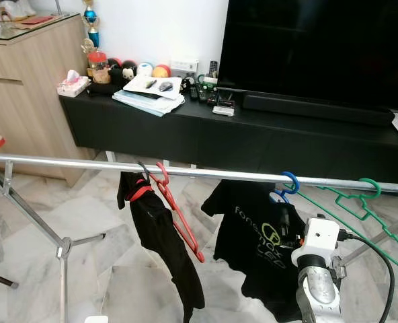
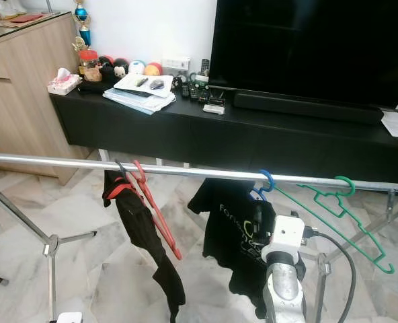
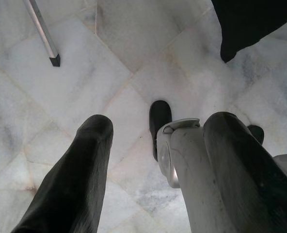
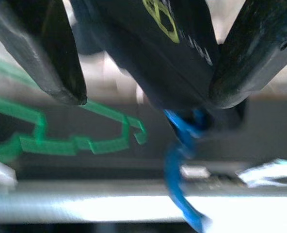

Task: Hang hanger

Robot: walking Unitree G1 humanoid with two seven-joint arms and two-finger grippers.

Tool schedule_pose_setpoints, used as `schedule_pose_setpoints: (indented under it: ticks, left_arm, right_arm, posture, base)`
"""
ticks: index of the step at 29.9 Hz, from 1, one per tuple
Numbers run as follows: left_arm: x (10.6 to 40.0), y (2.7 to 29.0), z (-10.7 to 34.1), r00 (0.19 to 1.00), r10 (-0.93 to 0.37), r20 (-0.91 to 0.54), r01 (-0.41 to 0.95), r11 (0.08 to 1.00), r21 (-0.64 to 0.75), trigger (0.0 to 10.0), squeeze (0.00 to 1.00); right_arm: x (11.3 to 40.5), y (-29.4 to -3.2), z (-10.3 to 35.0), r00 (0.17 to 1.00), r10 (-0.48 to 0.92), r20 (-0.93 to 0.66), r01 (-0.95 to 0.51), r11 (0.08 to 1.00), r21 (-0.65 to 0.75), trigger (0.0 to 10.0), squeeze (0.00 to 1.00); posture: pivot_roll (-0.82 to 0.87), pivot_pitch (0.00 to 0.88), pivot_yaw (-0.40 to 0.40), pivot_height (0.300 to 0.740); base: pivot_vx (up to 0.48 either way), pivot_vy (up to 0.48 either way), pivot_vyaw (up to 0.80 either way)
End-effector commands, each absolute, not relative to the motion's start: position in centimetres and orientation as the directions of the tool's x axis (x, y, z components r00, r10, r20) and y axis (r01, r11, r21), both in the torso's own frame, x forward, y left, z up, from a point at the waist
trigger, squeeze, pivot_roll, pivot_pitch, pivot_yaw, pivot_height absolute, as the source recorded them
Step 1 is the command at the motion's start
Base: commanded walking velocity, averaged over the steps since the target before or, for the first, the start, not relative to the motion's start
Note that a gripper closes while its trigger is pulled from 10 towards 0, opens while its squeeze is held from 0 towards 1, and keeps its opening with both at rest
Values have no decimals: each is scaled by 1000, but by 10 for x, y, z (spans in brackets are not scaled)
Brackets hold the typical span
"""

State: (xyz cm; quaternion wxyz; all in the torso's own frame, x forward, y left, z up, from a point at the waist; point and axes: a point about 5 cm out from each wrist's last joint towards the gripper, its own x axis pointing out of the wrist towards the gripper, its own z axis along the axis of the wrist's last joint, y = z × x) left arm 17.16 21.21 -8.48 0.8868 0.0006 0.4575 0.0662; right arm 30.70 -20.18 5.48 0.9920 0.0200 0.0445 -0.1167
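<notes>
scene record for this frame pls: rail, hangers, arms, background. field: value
rail: metal clothes rail, horizontal across the view
red hanger: hooked on rail, tilted, beside a black garment
blue hanger: hooked on rail, carrying black T-shirt with green print
green hanger: hooked on rail, bare, tilted
right gripper: open, raised at the T-shirt just below the blue hook
left gripper: open, pointing down at marble floor
background: black TV console, TV
</notes>
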Motion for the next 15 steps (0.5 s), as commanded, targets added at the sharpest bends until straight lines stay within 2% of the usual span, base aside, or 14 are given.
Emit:
schedule_pose_setpoints:
  ticks: [1,9,13,15]
  left_arm:
    - [169,213,-86,562,126,-818,-127,990,65,10000,0]
    - [170,214,-85,564,129,-816,-133,989,65,10000,0]
    - [171,214,-85,565,131,-815,-135,989,65,10000,0]
    - [172,214,-85,565,131,-814,-137,989,65,10000,0]
  right_arm:
    - [312,-211,58,957,-258,-133,266,963,47,10000,0]
    - [332,-209,60,950,-141,-280,165,984,62,10000,0]
    - [340,-197,59,939,-51,-341,103,986,135,10000,0]
    - [341,-191,57,929,-14,-369,65,990,127,10000,0]
  posture:
    - [111,26,-53,740]
    - [113,33,-50,740]
    - [111,35,-49,740]
    - [115,39,-48,740]
  base:
    - [0,0,0]
    - [0,0,0]
    - [0,0,0]
    - [0,0,0]
